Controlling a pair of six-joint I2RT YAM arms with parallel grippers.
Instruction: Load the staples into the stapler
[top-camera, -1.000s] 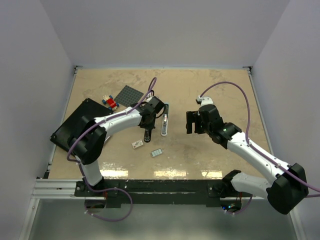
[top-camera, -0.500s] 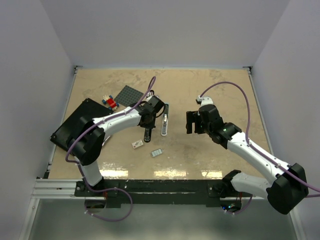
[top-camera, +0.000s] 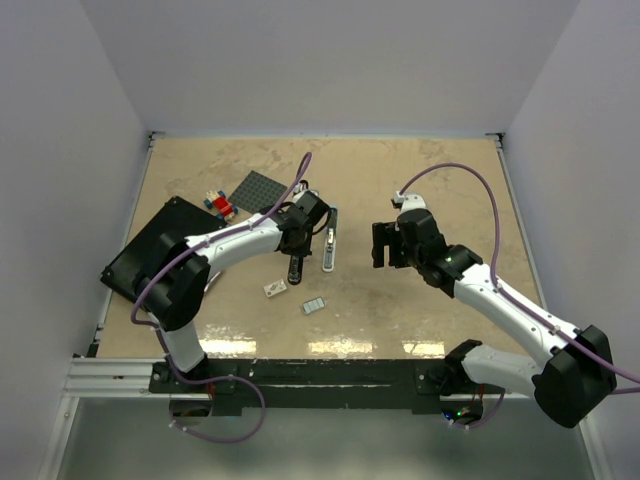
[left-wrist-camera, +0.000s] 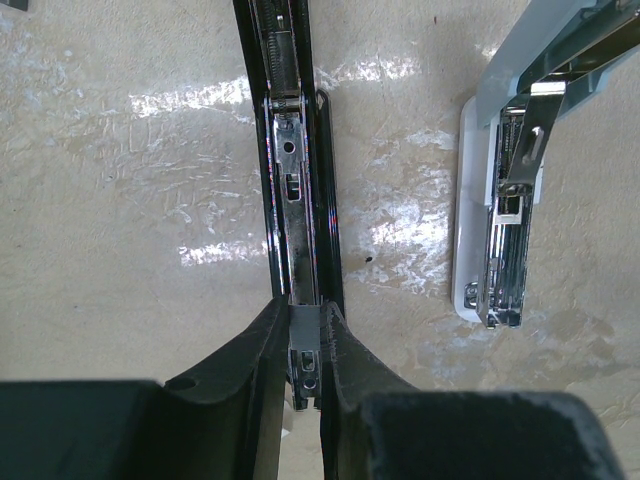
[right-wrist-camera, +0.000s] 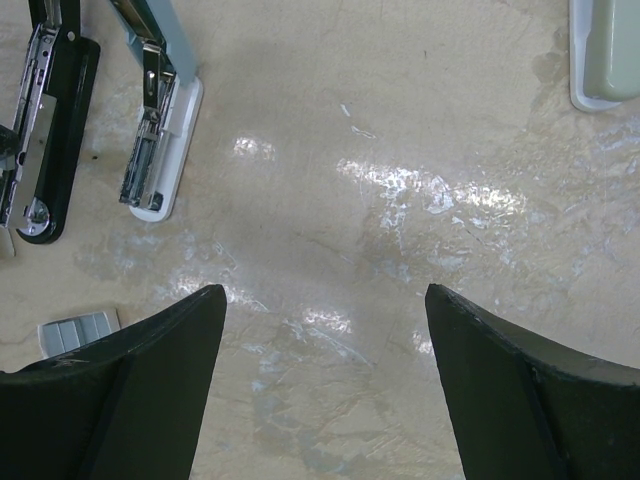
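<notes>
At centre-left of the top view, the left pincer (left-wrist-camera: 305, 308) is down on the black stapler (left-wrist-camera: 292, 170), which lies opened out on the table (top-camera: 420, 180). Its wrist view shows the fingers (left-wrist-camera: 250, 360) drawn almost together, pinching a short grey strip of staples in the near part of the metal magazine, which runs on to the top edge of that frame. The exposed length looks bare.

Over the last second almost nothing has changed: the left arm has shifted very slightly, while the pincers, both staplers and the loose items lie as they did. I read that as a hold or a fine adjustment of the strip in the magazine, which is progress on loading.

The other staples (top-camera: 314, 306) lie loose on the table in the lower middle of the top view, below and just right of the black stapler, apart from both pincers, with a small white box (top-camera: 276, 289) to their left. A white stapler (top-camera: 329, 250), also open, lies just right of the black one, not touching it.

The right pincer (right-wrist-camera: 325, 295) hangs right of centre, spread wide and empty. Loading looks under way: a strip of staples is already between the left fingers, at the magazine, and the right arm seems free.
</notes>
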